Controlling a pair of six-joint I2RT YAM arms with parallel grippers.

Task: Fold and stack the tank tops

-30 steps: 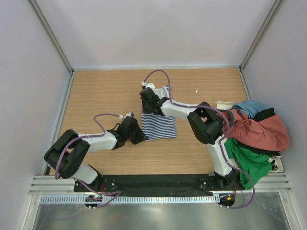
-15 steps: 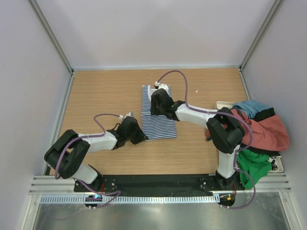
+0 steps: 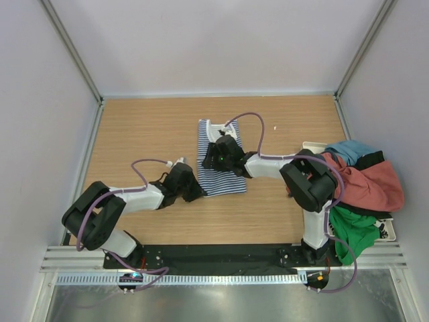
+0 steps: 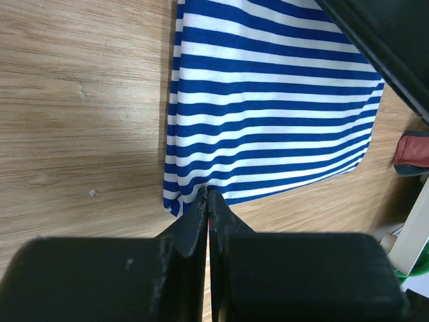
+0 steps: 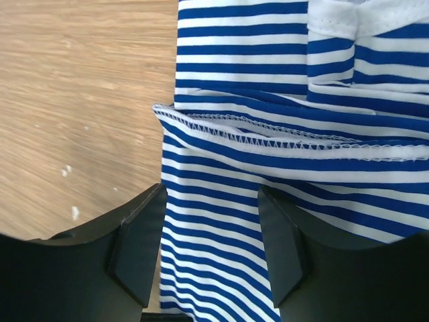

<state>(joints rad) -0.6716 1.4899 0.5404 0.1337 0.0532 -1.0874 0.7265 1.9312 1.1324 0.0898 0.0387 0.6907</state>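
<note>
My right arm hid the middle of the striped tank top from above. The rust-red tank top lay half buried in the clothes pile at the right edge of the desk. The striped tank top lay flat mid-desk, partly folded. My left gripper was clenched on its near left corner. My right gripper hung released just over the folded hem, grasping nothing.

One striped tank top, one rust-red top, one green garment, one teal garment, two arms.
</note>
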